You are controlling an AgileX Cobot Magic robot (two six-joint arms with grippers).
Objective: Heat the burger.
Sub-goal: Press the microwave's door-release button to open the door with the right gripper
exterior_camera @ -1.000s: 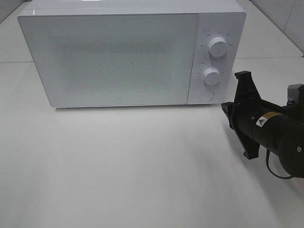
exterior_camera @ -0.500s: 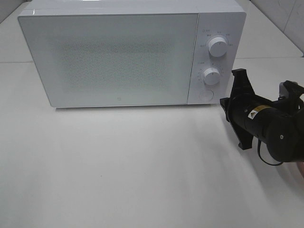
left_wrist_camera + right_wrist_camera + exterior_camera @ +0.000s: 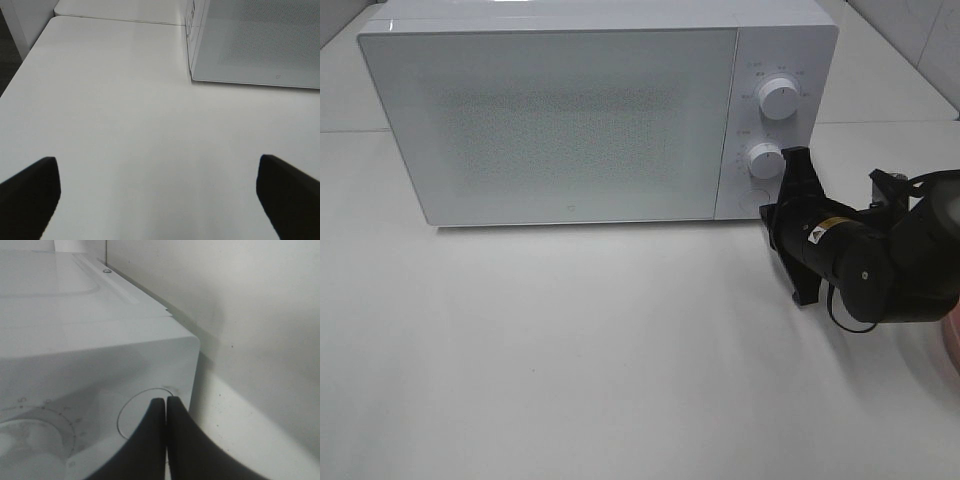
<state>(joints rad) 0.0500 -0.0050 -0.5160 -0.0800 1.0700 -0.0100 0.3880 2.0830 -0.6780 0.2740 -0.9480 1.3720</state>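
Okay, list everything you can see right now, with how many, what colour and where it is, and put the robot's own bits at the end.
microwave: one, white, at the back of the table, door closed
upper knob: one, white, on the microwave's right-hand panel
lower knob: one, white, below the upper knob
round button: one, white, below the lower knob
table: one, white, under everything
pinkish edge: one, at the right border of the high view, too little shows to name
left gripper: one, black, open, over bare table, holding nothing
right gripper: one, black, shut, tips at the round button; contact cannot be told
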